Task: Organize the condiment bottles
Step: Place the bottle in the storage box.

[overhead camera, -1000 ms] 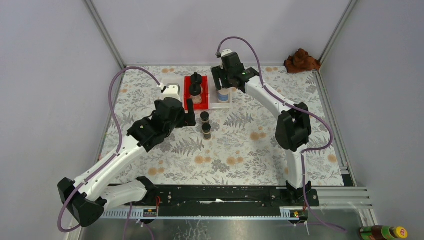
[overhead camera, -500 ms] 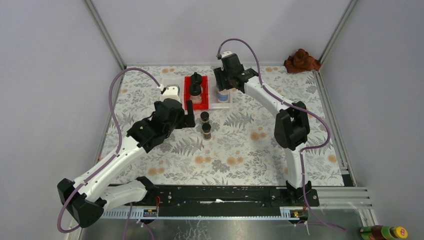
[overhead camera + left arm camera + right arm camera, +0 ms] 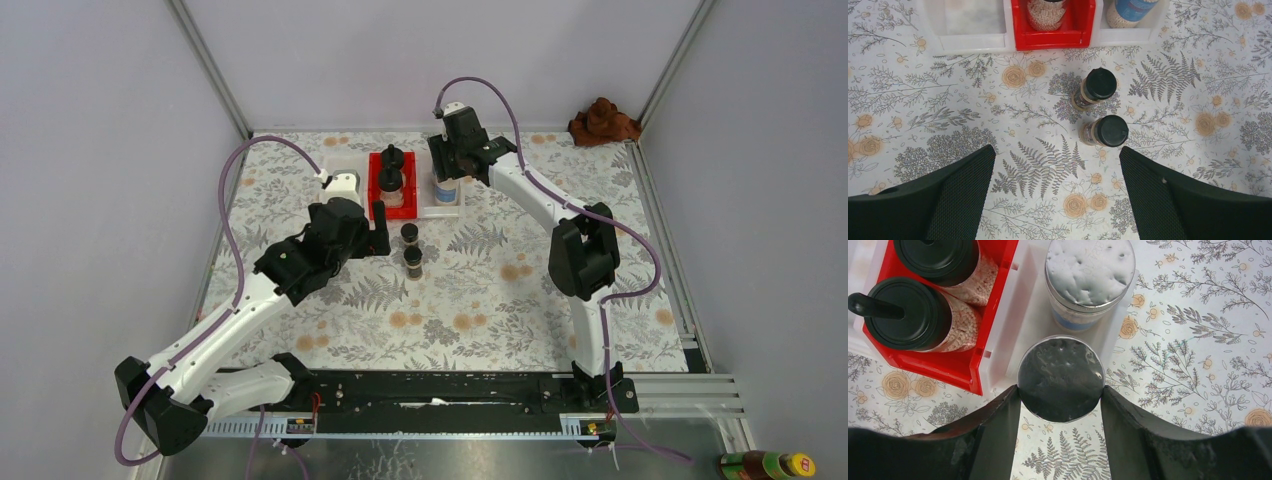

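Observation:
Two slim dark-brown jars with black caps (image 3: 409, 233) (image 3: 413, 262) stand on the floral table; they also show in the left wrist view (image 3: 1099, 84) (image 3: 1111, 131). My left gripper (image 3: 1058, 167) is open and empty, just short of them; in the top view it (image 3: 383, 233) is to their left. Two clear jars with black domed caps (image 3: 903, 312) (image 3: 943, 260) stand in the red bin (image 3: 955, 367). My right gripper (image 3: 1061, 390) is shut on a silver-lidded jar (image 3: 1061, 377) at the near end of the right white bin (image 3: 1028, 315). The other silver-lidded, blue-labelled jar (image 3: 1089, 277) stands behind it.
A white bin (image 3: 973, 42) with no jars sits left of the red bin (image 3: 1053, 37). A brown cloth (image 3: 604, 122) lies at the far right corner. A brown yellow-capped bottle (image 3: 770, 465) lies off the table at the bottom right.
My right gripper has hardly moved, with the silver-lidded jar at the white bin. The left arm has not moved.

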`<state>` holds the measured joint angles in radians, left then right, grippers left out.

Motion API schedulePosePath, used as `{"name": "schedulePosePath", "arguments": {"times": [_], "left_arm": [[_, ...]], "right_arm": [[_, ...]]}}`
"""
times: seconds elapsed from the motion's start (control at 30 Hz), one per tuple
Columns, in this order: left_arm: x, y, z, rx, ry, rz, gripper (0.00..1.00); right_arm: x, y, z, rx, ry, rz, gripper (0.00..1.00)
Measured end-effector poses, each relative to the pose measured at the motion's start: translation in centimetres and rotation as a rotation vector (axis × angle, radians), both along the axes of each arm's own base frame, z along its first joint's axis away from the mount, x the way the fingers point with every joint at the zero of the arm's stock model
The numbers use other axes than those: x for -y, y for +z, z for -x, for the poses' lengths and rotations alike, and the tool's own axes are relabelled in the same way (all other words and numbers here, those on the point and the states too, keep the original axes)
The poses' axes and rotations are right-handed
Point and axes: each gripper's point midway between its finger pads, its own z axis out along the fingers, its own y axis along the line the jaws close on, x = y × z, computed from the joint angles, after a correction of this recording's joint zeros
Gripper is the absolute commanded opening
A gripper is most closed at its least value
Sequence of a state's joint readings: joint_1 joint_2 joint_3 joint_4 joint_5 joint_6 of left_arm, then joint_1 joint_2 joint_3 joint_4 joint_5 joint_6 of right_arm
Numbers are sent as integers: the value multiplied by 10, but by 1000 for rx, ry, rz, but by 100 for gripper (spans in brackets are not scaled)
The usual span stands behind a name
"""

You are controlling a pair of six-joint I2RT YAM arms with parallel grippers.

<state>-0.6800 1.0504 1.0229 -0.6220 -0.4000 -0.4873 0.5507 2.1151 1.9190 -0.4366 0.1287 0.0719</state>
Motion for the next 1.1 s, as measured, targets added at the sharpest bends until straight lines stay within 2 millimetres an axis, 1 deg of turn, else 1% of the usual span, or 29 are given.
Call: {"name": "schedulePosePath", "arguments": {"times": [0.4, 0.93, 1.0, 1.1], "left_arm": [[0, -1, 0, -1, 0, -1, 99], [0, -3, 0, -8, 0, -5, 99], [0, -4, 0, -8, 0, -6, 99], [1, -4, 0, -10, 0, -7, 99]], "right_arm": [[0, 0, 0, -1, -3, -2, 54], [0, 0, 0, -2, -2, -3, 58], [0, -1, 0, -3, -2, -3, 59], [0, -1, 0, -3, -1, -3, 65]]}}
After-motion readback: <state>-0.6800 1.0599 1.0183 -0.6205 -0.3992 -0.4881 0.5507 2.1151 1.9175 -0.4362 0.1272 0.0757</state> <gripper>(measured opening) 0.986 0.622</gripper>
